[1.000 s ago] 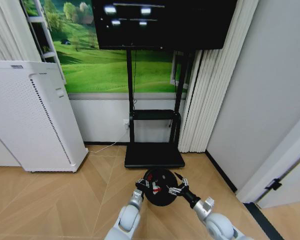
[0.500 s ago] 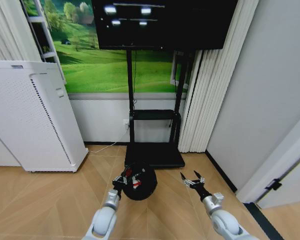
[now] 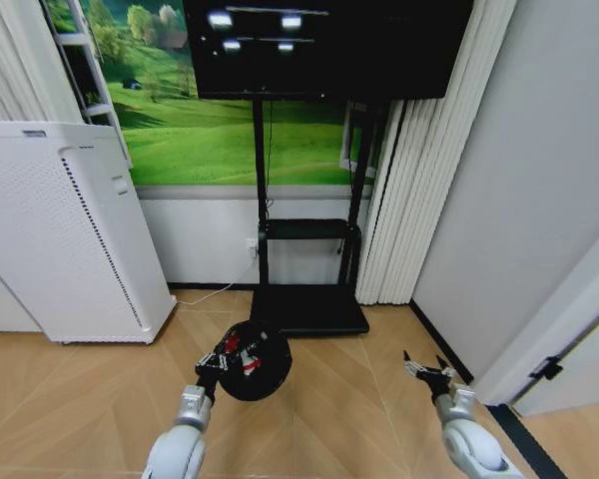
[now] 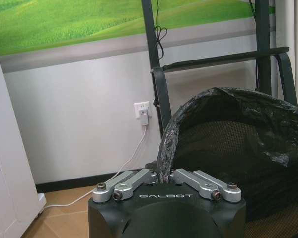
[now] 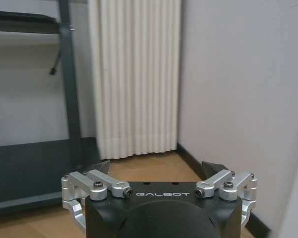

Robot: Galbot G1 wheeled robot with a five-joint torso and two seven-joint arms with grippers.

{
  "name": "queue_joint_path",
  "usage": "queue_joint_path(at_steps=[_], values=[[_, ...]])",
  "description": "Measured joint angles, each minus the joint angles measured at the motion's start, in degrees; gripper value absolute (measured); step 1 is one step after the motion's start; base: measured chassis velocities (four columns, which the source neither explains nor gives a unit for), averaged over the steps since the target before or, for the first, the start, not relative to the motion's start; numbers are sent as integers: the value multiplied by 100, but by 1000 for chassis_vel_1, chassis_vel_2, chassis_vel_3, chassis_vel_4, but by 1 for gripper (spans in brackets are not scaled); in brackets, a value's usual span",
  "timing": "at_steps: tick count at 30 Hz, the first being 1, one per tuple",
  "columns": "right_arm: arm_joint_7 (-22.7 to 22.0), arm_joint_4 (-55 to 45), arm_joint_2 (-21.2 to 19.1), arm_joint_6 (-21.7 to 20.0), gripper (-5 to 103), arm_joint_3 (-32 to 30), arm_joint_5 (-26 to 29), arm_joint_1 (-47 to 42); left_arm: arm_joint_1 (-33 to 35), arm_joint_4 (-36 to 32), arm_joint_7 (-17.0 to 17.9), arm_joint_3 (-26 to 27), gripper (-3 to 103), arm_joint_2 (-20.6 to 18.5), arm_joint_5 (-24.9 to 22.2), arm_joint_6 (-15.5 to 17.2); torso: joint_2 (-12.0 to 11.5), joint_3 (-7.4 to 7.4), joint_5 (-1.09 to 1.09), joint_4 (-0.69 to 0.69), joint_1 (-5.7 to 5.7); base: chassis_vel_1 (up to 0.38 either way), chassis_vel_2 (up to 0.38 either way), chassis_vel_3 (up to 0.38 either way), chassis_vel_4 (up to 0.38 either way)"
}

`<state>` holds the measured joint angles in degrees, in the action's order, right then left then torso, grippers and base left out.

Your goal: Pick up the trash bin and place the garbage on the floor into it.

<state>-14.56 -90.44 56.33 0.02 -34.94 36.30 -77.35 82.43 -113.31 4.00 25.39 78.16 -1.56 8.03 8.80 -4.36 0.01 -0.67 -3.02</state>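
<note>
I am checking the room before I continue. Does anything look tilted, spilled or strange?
Yes: the small black round trash bin is tipped, its mouth facing the head camera, gripped at the rim by the left claw. Red-and-white wrappers sit inside. Nothing looks spilled.

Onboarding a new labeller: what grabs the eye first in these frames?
First, the trash bin, held off the floor by the left gripper, jaws clamped on its liner-covered rim, red-and-white garbage visible inside. Next, the right gripper out to the robot's right, jaws spread and empty, near the wall. Behind stand the TV stand at centre and the white perforated appliance on the left.
</note>
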Motion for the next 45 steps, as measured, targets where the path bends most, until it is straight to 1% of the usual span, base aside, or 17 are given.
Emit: queue_joint_path(at_steps=[1,2,4,5,8,16,21,45], values=[[-15,-137,6,-129,100,-196,56,-36,49,-28,0,4,3,37,24,-11,0,0,-1,0,0,0,0,0,0],[-15,-137,6,-129,100,-196,56,-36,49,-28,0,4,3,37,24,-11,0,0,-1,0,0,0,0,0,0],[-16,-353,-20,-218,100,-454,91,-105,109,-70,-5,23,3,72,49,-23,0,0,0,1,0,0,0,0,0],[-16,-353,-20,-218,100,-454,91,-105,109,-70,-5,23,3,72,49,-23,0,0,0,1,0,0,0,0,0],[20,-476,-70,-221,100,-636,-85,-191,153,-109,-6,70,3,95,59,-29,0,0,-1,0,0,0,0,0,0],[155,-468,-63,-116,100,-644,-223,-214,196,-124,-8,119,3,125,71,-46,0,0,-1,1,0,0,0,0,0],[338,-364,-1,8,100,-456,-344,-155,214,-111,-10,194,3,221,76,-66,0,0,-1,1,0,0,0,0,0],[324,-336,-6,-41,100,-407,-353,-107,171,-4,-10,206,3,253,53,-117,0,0,-1,0,-1,0,0,0,0]])
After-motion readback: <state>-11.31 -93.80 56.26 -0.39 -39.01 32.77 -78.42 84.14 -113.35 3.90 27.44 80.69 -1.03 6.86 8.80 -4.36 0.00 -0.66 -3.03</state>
